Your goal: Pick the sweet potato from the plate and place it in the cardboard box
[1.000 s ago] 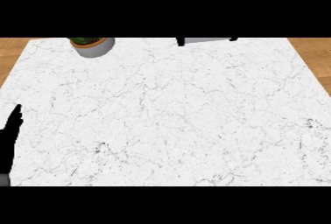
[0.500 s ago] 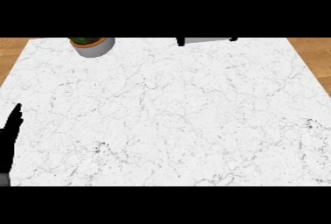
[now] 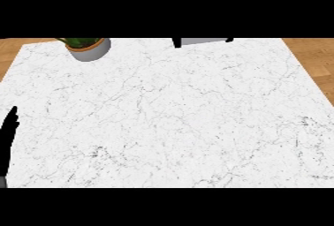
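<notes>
No sweet potato, plate or cardboard box shows in the head view. At the left edge a thin black strip of my left hand (image 3: pixel 8 141) stands upright over the white marble counter (image 3: pixel 169 114), its fingers straight and holding nothing. Most of that hand is cut off by the edge. My right hand does not appear in the view.
A grey pot with a green plant (image 3: pixel 88 47) stands at the counter's far left corner. A grey object with black sides (image 3: pixel 201 41) pokes in at the far edge, mostly cut off. Wooden floor (image 3: pixel 316 53) shows beyond the counter's right side.
</notes>
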`<state>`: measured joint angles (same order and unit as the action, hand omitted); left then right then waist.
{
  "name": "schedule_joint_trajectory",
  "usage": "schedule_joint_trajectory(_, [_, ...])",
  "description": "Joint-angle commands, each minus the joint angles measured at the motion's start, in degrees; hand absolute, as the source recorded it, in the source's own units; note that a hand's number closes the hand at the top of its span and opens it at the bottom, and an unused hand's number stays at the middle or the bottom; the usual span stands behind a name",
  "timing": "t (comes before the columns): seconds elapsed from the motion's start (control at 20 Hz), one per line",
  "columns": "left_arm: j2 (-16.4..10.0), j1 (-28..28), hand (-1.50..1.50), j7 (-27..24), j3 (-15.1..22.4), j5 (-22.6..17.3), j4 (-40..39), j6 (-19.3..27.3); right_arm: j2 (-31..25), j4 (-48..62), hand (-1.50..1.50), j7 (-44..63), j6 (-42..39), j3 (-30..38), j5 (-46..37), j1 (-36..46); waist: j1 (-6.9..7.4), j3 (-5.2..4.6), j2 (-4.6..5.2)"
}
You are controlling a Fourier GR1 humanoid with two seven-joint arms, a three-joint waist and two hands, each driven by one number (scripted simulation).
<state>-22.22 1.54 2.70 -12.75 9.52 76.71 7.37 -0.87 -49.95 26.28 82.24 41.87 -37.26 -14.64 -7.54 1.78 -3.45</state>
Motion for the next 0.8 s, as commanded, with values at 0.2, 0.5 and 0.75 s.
schedule_joint_trajectory(0.2, [0.1,1.0,0.00,0.2,-0.6,-0.3,-0.4,0.1,0.9,-2.2,-1.50,-1.0,3.6,1.4,2.8,-2.7,-1.93,0.00,-0.58])
schedule_joint_trajectory(0.5, [-0.3,1.7,0.00,0.1,-1.3,-0.3,-0.7,0.4,0.9,-1.3,-1.50,-1.7,3.6,0.3,4.2,-5.1,-2.76,0.22,-0.88])
schedule_joint_trajectory(0.75, [-0.1,2.3,0.00,0.0,-1.2,0.0,-0.9,0.7,0.9,-0.2,-1.50,-2.1,3.6,-2.3,5.6,-6.6,-3.50,0.31,-1.31])
